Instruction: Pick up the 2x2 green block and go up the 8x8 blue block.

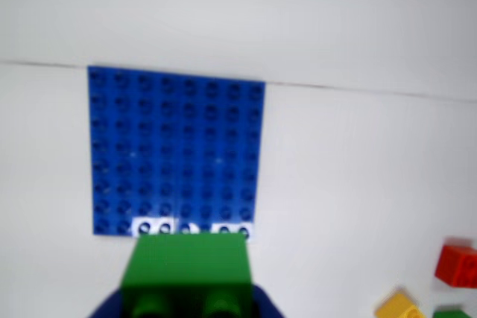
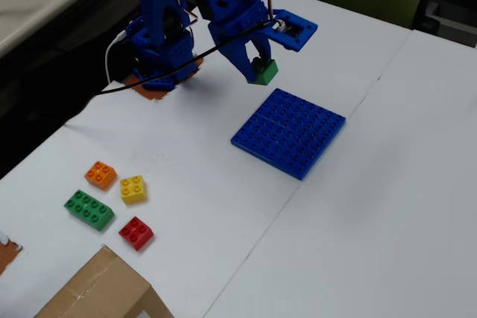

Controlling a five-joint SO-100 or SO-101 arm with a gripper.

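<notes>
In the fixed view the blue arm's gripper (image 2: 261,67) is holding the 2x2 green block (image 2: 264,71) clamped between its fingers, in the air just beyond the far left edge of the 8x8 blue block (image 2: 289,132), which is lying flat on the white counter (image 2: 373,221). Orange, yellow, red and long green bricks are sitting well apart to the near left.

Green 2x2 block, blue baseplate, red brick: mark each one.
green 2x2 block (image 2: 264,71), fixed view, its side face.
blue baseplate (image 2: 289,132), fixed view, studded top.
red brick (image 2: 136,232), fixed view, its top.
</notes>
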